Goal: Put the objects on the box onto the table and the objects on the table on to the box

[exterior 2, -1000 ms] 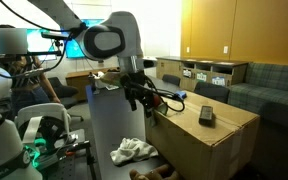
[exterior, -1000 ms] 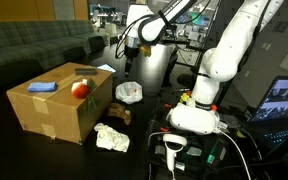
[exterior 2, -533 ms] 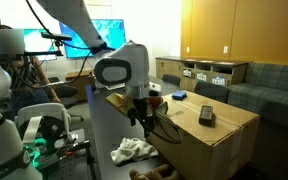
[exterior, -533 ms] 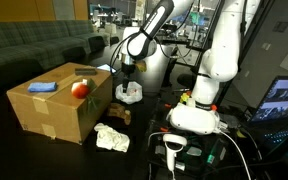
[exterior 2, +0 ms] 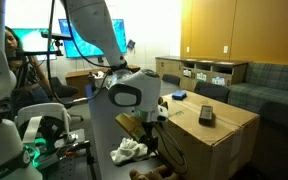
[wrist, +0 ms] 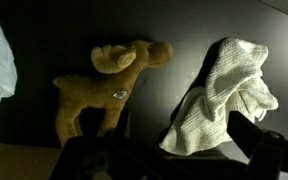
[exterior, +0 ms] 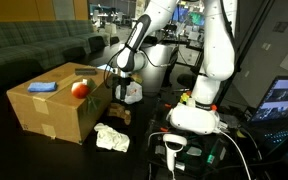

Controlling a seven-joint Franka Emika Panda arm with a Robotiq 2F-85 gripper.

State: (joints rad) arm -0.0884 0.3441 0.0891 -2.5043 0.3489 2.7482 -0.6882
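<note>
- Across the dark worktop, nothing from the carton appears to have been set down, so the swap looks barely begun.
- On the box, both exterior views show the load untouched.
- Beside the box, the gripper hangs low over the worktop, jaws spread and empty.
- Below it in the wrist view lie a crumpled white cloth and a plush moose, neither yet lifted onto the box.
- On the box top sit a blue item, a red round item and a black flat item, all yet to move.
</note>
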